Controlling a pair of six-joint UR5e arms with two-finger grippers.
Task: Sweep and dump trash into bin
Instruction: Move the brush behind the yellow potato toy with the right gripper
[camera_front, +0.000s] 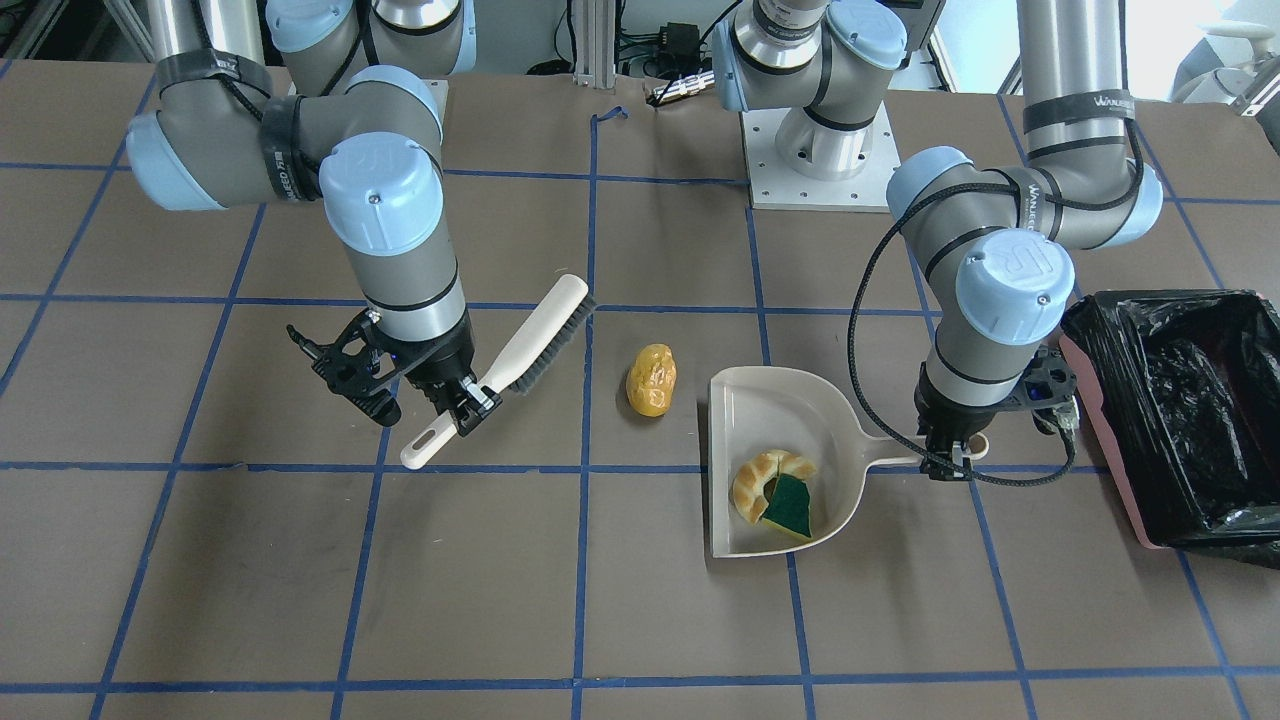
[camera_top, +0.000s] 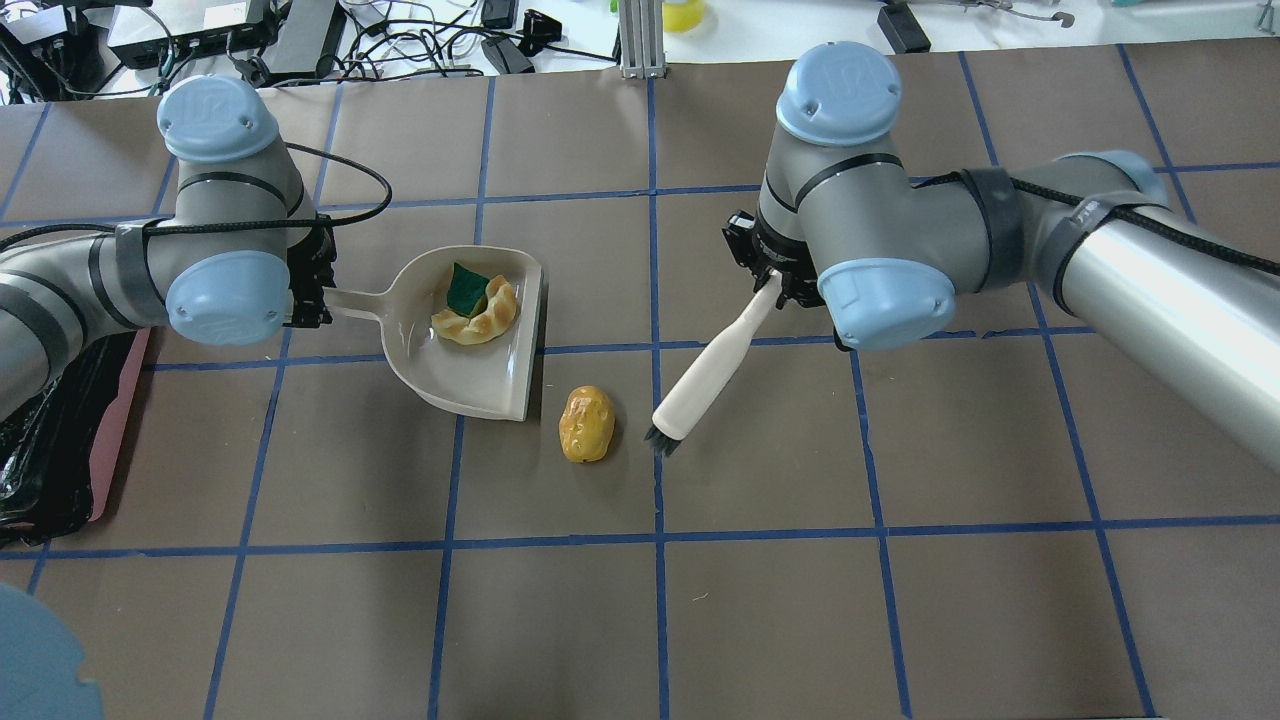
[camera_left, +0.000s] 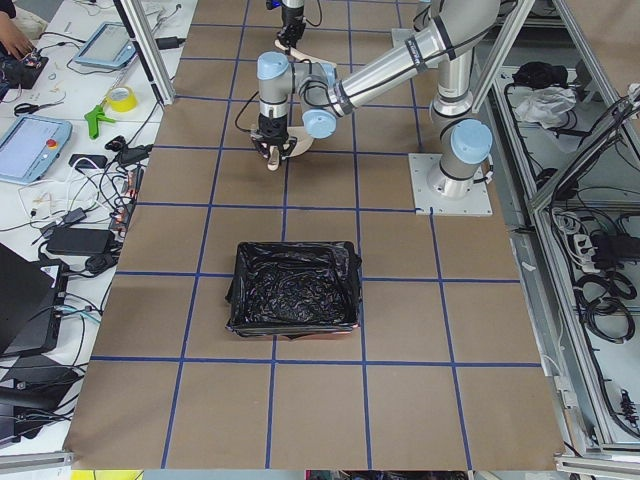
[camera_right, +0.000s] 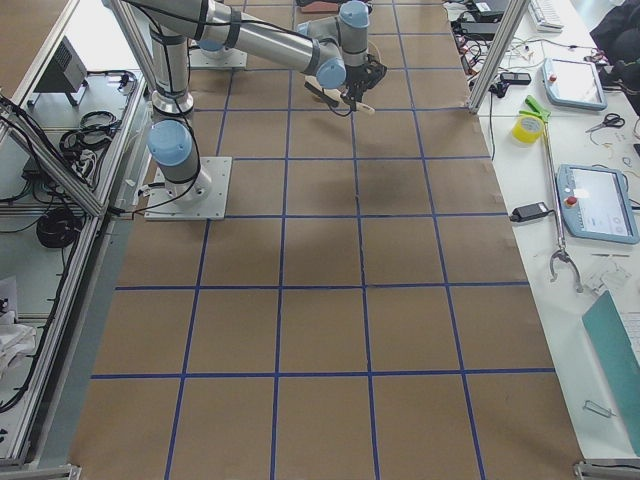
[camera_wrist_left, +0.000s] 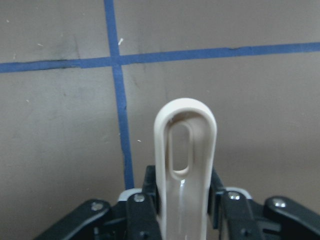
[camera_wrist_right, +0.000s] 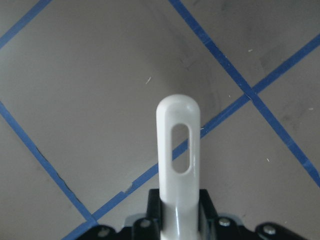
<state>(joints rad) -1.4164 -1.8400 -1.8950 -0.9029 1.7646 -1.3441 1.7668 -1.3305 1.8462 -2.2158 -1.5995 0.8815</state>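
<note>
So from where I'm standing, the left gripper (camera_front: 950, 465) is clamped on the thin handle of the flat beige plastic dustpan (camera_front: 770, 410). The left wrist camera shows the slotted handle end pinched between the black fingers (camera_wrist_left: 145, 210), and nothing else of the pan. The right gripper (camera_front: 468, 408) is closed tight around the handle of the long beige brush with dark bristles (camera_front: 535, 345). Same deal on its wrist camera: just the handle end sticking out over the brown table with its blue tape grid (camera_front: 300, 580).

Trash-wise, two pieces are in the pan. The curved tan croissant-like piece (camera_front: 760, 475) is there, with the green-and-yellow sponge wedge (camera_front: 788, 505) sitting in its curve, touching it. Whether one overlaps the other, I can't tell. The lumpy yellow-orange potato-like piece (camera_front: 652, 380) is on the table, just outside the pan's open edge, between the pan and the brush head.

From overhead only a little tuft of bristles pokes out at the brush tip, just beside the potato. I honestly can't tell if the bristles touch the table.

The rectangular pink bin lined with a crinkly black plastic bag (camera_front: 1095, 420) sits beyond the left arm, well apart from the pan. It's cut off at the frame edge in the front view and mostly hidden under the arm from overhead. Only the left side view shows it whole. In both side views the trash is too small to make out.
</note>
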